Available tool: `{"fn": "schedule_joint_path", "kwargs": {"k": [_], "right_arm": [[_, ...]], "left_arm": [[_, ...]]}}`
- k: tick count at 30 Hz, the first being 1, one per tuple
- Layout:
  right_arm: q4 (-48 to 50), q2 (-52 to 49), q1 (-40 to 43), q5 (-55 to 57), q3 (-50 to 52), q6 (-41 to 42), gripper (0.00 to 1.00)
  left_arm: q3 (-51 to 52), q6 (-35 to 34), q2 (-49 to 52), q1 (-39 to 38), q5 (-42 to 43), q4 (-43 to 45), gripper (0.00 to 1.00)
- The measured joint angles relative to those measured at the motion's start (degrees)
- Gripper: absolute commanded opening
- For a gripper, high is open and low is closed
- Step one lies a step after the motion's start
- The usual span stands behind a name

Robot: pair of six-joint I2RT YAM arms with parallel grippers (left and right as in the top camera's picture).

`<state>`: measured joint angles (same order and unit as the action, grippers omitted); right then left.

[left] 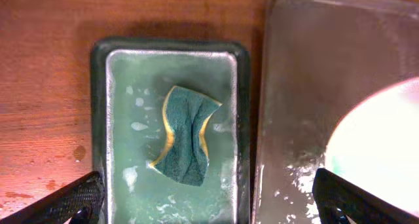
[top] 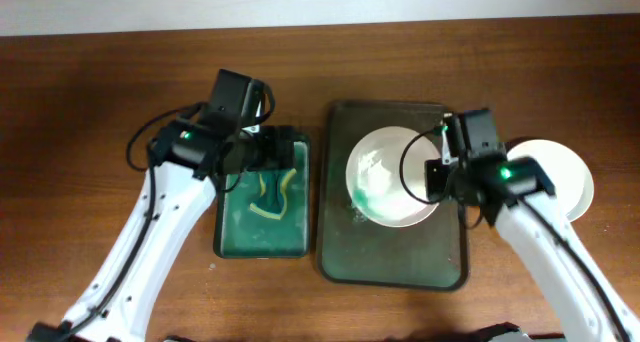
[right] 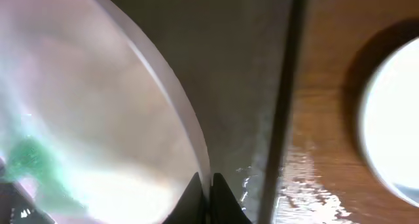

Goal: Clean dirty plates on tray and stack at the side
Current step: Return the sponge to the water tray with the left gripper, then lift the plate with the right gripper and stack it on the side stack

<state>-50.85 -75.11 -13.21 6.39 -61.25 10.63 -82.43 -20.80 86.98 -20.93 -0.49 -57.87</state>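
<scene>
- Brown wooden counter (top: 100,72) below a pale wall (top: 300,2), and two arms at work over it.
- One dirty plate (top: 400,182) sits on the dark tray (top: 390,257), with teal smears (top: 368,190) plain near its left edge. It's not wiped yet.
- Off to the right, beside the tray, a clean white plate (top: 560,172) lies on the counter. Whether more lie under it, I can't tell.
- By my reckoning the job is partway: at least one plate is done, and this one is left to scrub and stack.
- Right fingers (right: 196,198) are pinched shut on the dirty plate's right rim.
- Left fingers (left: 69,201) are spread wide and empty, hovering over the sponge (left: 184,135) in the small green tray (left: 98,119), well apart from the plate.
</scene>
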Motion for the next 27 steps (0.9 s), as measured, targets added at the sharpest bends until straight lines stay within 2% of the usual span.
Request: {"fn": "schedule_joint_path", "kwargs": {"k": [3, 9, 14, 27], "right_arm": [[-2.7, 4.1, -4.9, 10.0, 0.0, 1.5, 0.04], [-9.0, 4.1, -16.1, 26.5, 0.0, 7.7, 0.04], [-9.0, 4.1, -23.9, 34.0, 0.0, 8.9, 0.04], [-10.4, 4.0, -33.6, 49.3, 0.0, 5.4, 0.04]], "left_arm": [[-0.1, -0.7, -0.6, 0.0, 0.0, 0.2, 0.99], [-0.1, -1.3, -0.6, 0.0, 0.0, 0.2, 0.99], [-0.1, -1.3, -0.6, 0.0, 0.0, 0.2, 0.99], [-0.1, -1.3, -0.6, 0.0, 0.0, 0.2, 0.99]]}}
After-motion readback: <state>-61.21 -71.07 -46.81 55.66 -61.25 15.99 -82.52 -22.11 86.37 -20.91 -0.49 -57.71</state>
